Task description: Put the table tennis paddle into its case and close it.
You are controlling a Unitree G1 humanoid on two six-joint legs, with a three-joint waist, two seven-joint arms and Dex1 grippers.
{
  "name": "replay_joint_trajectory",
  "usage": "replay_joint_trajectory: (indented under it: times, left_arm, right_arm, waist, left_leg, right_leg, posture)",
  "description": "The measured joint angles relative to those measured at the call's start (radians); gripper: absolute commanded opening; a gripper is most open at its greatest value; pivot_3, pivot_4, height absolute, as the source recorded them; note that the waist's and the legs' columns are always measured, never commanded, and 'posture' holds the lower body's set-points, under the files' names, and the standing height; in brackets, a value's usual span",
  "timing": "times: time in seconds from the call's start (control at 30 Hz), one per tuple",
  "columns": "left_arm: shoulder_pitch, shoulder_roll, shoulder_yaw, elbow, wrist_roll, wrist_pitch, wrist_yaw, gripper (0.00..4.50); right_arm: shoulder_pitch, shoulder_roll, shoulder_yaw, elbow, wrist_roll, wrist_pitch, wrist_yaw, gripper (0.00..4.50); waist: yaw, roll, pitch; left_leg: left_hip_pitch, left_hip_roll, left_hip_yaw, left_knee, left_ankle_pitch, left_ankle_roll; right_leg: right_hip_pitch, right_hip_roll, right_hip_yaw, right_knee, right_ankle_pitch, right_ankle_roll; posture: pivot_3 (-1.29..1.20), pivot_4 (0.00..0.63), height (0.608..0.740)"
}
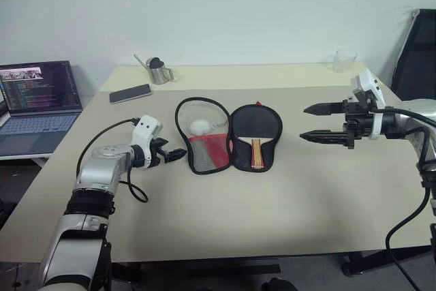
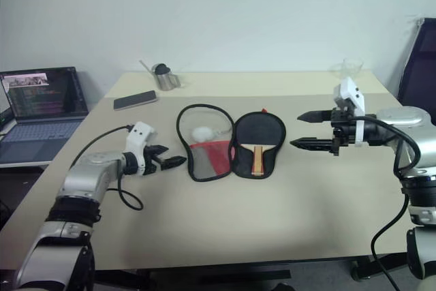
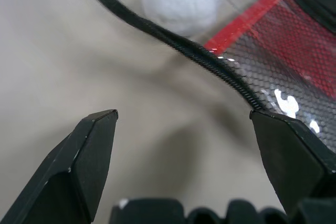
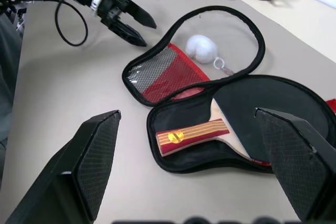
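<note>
The case (image 1: 208,151) lies unzipped and spread flat in the middle of the table, its mesh-pocket half on the left with the white ball pull (image 1: 199,126) on it. The table tennis paddle (image 1: 257,127) rests in the right half, black face up, with its wooden handle (image 4: 191,135) pointing toward me. My left gripper (image 1: 174,149) is open, low over the table just left of the case. In the left wrist view one finger sits at the zipper rim (image 3: 210,64). My right gripper (image 1: 304,123) is open and empty. It hovers above the table right of the case, pointing at it.
A black phone (image 1: 130,93) and a metal cup (image 1: 159,71) sit at the back left. A clear glass (image 1: 344,60) stands at the back right. A laptop (image 1: 37,100) is on a side surface to the left. A black chair (image 1: 419,52) stands beyond the right edge.
</note>
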Motion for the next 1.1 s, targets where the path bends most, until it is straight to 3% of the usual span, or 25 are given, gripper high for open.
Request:
replay_joint_trajectory:
  times: [0.07, 0.4, 0.77, 1.1]
  left_arm:
    - [-0.004, -0.011, -0.011, 0.012, 0.009, 0.003, 0.008, 3.55]
    - [-0.005, -0.022, -0.013, 0.018, 0.012, 0.007, -0.01, 0.01]
    - [-0.04, -0.157, -0.035, -0.015, 0.02, 0.09, 0.033, 0.01]
    - [-0.108, -0.366, -0.002, -0.201, -0.105, 0.096, 0.075, 0.01]
  right_arm:
    - [0.001, 0.0, -0.001, -0.016, 0.001, 0.005, -0.003, 4.5]
    - [0.033, -0.004, -0.03, -0.085, 0.033, 0.05, -0.008, 4.5]
    - [0.045, -0.006, -0.048, -0.11, 0.051, 0.06, -0.031, 4.5]
    - [0.051, -0.034, -0.102, -0.146, 0.065, 0.07, -0.078, 4.5]
  waist:
    - [0.0, 0.0, 0.0]
    - [0.0, 0.0, 0.0]
    - [0.007, 0.0, 0.0]
    - [0.026, -0.001, 0.0]
  left_leg:
    - [0.0, 0.0, 0.0, 0.0, 0.0, 0.0]
    - [0.0, 0.0, 0.0, 0.001, 0.0, 0.0]
    - [-0.004, -0.001, -0.003, 0.008, 0.0, 0.0]
    - [-0.005, -0.001, -0.003, 0.014, 0.0, 0.0]
  right_leg:
    - [0.0, 0.0, 0.0, 0.0, 0.0, 0.0]
    - [0.0, 0.0, 0.0, 0.001, 0.0, 0.0]
    - [0.0, -0.001, -0.001, 0.003, 0.0, 0.0]
    - [0.001, -0.001, -0.001, 0.004, 0.002, 0.001]
  posture:
    - [0.0, 0.15, 0.74]
    - [0.0, 0.15, 0.74]
    - [0.0, 0.15, 0.74]
    - [0.0, 0.15, 0.74]
